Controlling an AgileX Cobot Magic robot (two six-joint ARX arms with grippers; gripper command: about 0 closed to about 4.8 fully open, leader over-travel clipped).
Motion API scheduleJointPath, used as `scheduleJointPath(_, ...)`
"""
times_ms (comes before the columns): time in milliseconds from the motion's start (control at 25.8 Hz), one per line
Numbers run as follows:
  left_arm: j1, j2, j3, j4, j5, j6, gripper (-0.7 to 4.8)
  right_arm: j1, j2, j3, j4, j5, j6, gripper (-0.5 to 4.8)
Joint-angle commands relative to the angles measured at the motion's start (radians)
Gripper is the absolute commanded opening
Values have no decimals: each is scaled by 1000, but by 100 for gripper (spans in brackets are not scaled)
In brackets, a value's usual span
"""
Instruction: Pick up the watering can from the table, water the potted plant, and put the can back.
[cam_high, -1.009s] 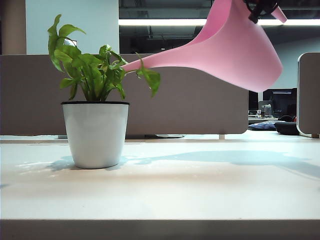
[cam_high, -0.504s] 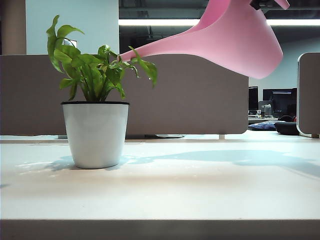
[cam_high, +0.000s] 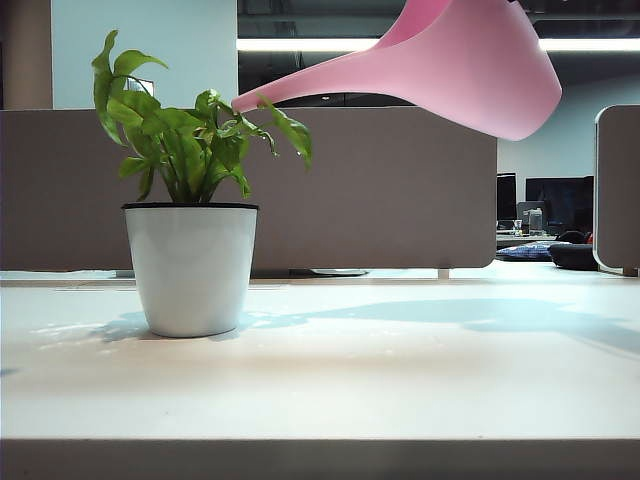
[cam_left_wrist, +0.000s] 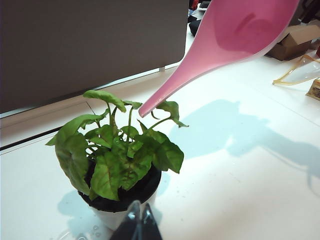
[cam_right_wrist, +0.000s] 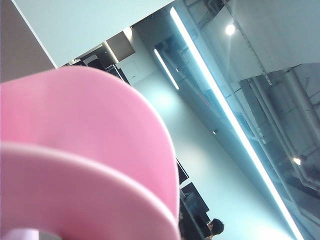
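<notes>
Tall pink plastic watering can (cam_high: 470, 65) held aloft at 2 o'clock of leafy green plant in white pot (cam_high: 190, 225), tipped spout-down over foliage to pour; right gripper unseen, presumably gripping it; left gripper (cam_left_wrist: 136, 226) closed, idle high above table

1. I see a grey partition panel (cam_high: 400, 190) standing along the far side, with a 2nd panel (cam_high: 620, 185) rounded at its corner at the right edge
2. A long ceiling light strip (cam_high: 310, 45) glows behind, and from the right wrist view I see the same sort of strip (cam_right_wrist: 225, 115) running across a grey-blue ceiling
3. Dark monitors (cam_high: 560, 205) sit on a far desk
4. From the left wrist view I spot a cardboard box (cam_left_wrist: 295, 42) beyond the white surface and a clear plastic piece (cam_left_wrist: 302, 72) with a yellowish edge beside it
</notes>
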Motion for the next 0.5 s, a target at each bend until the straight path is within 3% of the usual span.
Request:
scheduleJointPath(39,2,-2,4,9,7,0,-5,2,-14,21,72,2,0,113)
scheduleJointPath(504,2,-10,4,10,7,0,-5,40,-14,34,53,-10,-72,112)
